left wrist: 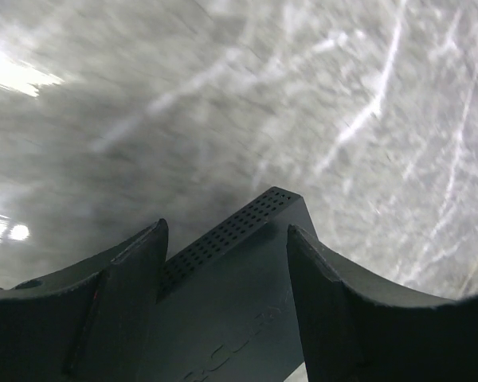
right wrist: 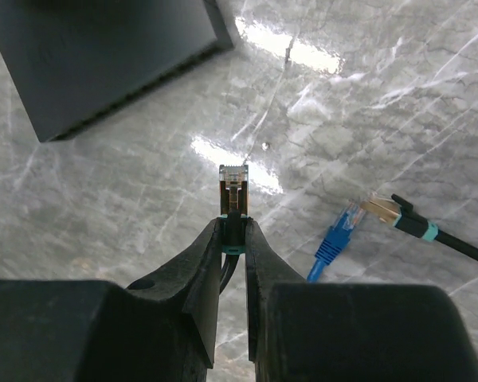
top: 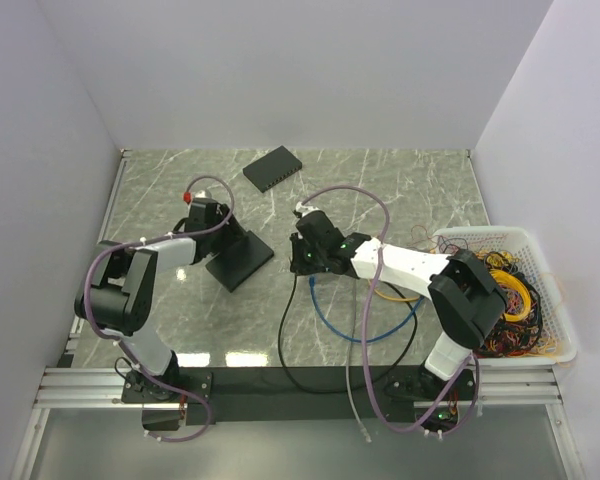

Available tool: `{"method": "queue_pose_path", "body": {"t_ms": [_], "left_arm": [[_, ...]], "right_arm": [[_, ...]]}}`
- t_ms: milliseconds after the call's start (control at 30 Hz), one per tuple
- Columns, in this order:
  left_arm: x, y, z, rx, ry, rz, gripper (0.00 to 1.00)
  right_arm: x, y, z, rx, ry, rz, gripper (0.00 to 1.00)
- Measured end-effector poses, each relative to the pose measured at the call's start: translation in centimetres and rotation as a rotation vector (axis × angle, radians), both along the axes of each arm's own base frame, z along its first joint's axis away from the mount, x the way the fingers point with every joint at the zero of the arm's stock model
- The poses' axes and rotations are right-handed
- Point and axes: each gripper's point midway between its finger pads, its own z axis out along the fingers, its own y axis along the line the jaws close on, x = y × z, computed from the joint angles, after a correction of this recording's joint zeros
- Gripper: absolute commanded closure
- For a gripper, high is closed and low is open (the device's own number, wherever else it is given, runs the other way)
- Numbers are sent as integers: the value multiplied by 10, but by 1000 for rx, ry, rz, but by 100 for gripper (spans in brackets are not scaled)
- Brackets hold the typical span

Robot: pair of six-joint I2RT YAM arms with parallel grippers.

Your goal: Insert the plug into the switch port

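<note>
The right tool (right wrist: 233, 229) is closest, and its two fingers (right wrist: 201, 274) are pressed tight on the plug (right wrist: 233, 183), low down by its blue-green ring (right wrist: 233, 245). The clear tip sticks out past the fingers, above the tabletop (right wrist: 366, 103). The switch port (right wrist: 134, 86) is one of the holes along the side of the grey box (right wrist: 95, 56), which lies well apart, ahead and to the left. Nothing holds that box, so I think a push could just slide it away. The plug could also twist in such a small grip, or go in crooked and jam. The left tool (left wrist: 225, 231) is no help: it is part open over the black slab (left wrist: 239, 310). A blue plug (right wrist: 334, 239) lies near and could get in the way.
</note>
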Motion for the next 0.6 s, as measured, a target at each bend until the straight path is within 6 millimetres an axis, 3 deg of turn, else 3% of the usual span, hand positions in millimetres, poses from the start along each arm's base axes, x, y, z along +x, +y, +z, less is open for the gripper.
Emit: {"method": "queue_pose_path", "body": {"t_ms": [233,500,600], "left_arm": [[-8,-19,2,-13,-6,-40,32],[-27,-20,4,-81,-95,-72,33],[-30,-22,5,-135,-140,-88,34]], "right_arm": [[-13,-1,-5,-36,15,71,100],[-50,29,-23,-84,59,229,100],[-52,35,-35,-105,84,246,100]]}}
